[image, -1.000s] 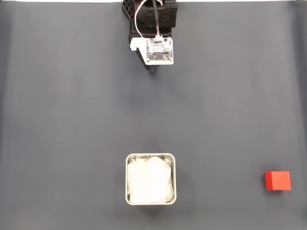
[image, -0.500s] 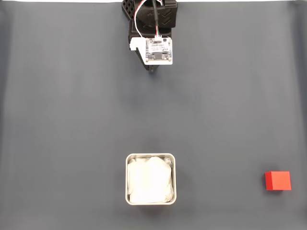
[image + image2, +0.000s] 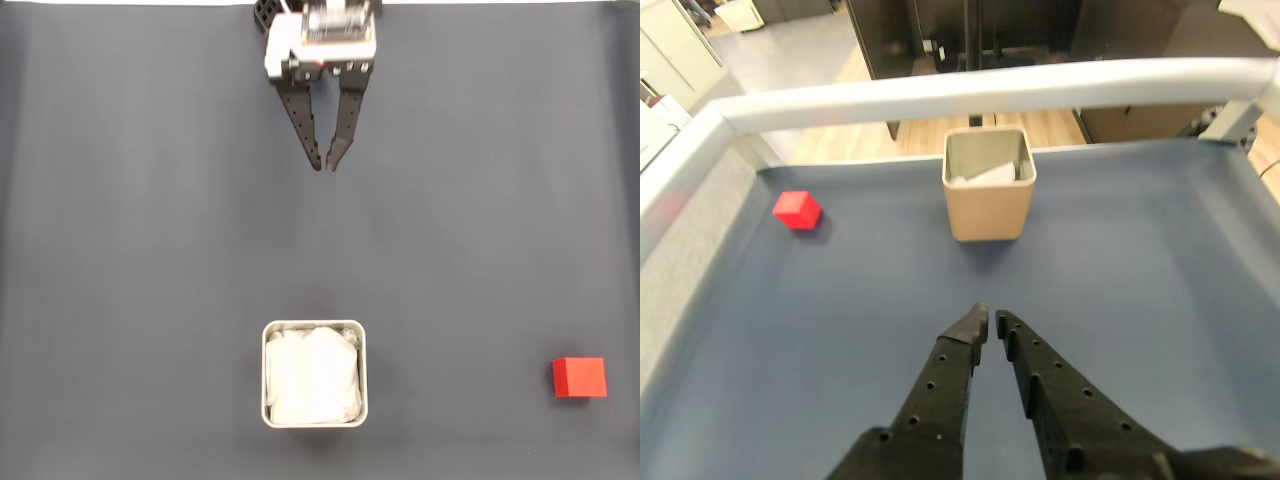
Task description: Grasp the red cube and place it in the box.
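Observation:
The red cube (image 3: 579, 377) lies on the dark mat near the lower right corner of the fixed view; the wrist view has the red cube (image 3: 797, 209) far off to the left. The box (image 3: 314, 324), a square tin lined with white paper, stands at the bottom middle, left of the cube. In the wrist view the box (image 3: 988, 210) is straight ahead. My gripper (image 3: 325, 165) hangs over the mat at the top middle, far from both, its black fingers meeting at the tips. The wrist view shows the gripper (image 3: 990, 320) shut and empty.
A dark grey-blue mat (image 3: 150, 250) covers the whole table. The arm's wrist (image 3: 320, 35) sits at the top edge of the fixed view. A pale rail (image 3: 970, 85) borders the table's far and left sides in the wrist view, with floor beyond.
The arm has swung its wrist up and outward: the two fingers now stretch into the fixed view, where before just the camera board and a tip showed. Cube and box have not moved.

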Robot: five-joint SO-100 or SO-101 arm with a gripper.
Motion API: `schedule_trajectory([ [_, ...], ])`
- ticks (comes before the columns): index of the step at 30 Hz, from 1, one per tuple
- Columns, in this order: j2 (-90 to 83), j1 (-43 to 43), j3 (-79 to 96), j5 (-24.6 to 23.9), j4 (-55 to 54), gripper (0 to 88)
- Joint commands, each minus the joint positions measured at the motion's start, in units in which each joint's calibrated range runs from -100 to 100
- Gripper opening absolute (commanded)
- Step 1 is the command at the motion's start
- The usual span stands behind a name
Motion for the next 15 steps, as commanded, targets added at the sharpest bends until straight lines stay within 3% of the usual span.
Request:
schedule_trajectory([
  [1, 5.8, -0.4, -12.4, 1.1, 0.1, 0.0],
  [8, 18.6, -0.3, -29.9, 1.3, 11.4, 0.0],
  [15, 23.9, 0.2, -36.2, 1.9, 14.2, 0.0],
])
